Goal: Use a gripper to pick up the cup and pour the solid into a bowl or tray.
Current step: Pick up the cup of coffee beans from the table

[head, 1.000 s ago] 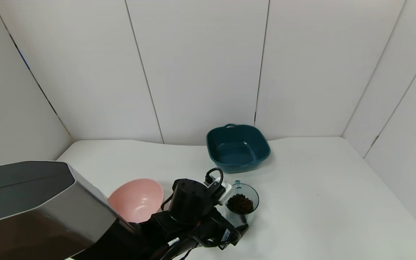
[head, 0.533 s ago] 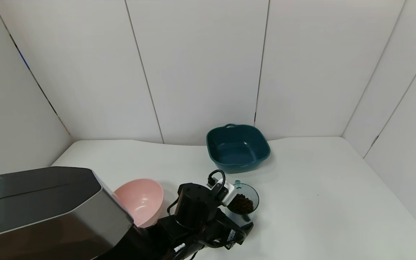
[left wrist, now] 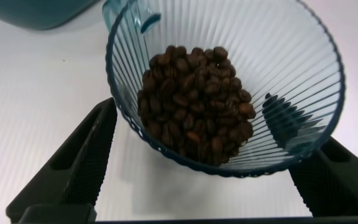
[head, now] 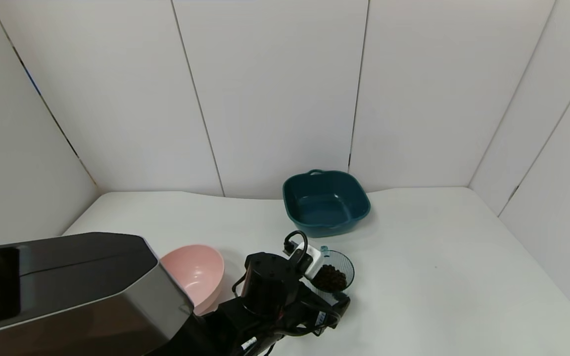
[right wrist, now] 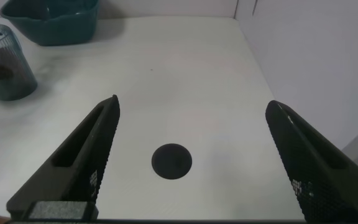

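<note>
The pale-blue ribbed cup (head: 340, 271) stands on the white table, right of the pink bowl (head: 193, 277). It holds a heap of dark brown beans (head: 332, 278). My left gripper (head: 333, 295) reaches in from the near side and is open around the cup. In the left wrist view the cup (left wrist: 166, 37) with the beans (left wrist: 194, 106) fills the space between the black fingers (left wrist: 89, 158), and one finger shows through the wall. My right gripper (right wrist: 192, 106) is open and empty over bare table, out of the head view.
A dark teal squarish dish (head: 325, 202) with handles stands behind the cup near the back wall. White panels enclose the table. A dark round spot (right wrist: 171, 162) lies on the table under the right gripper. My left arm's grey link (head: 77, 291) covers the near left.
My left arm has moved slightly right and its gripper is still open round the cup. The cup still stands upright. The bowl and dish have not moved.
</note>
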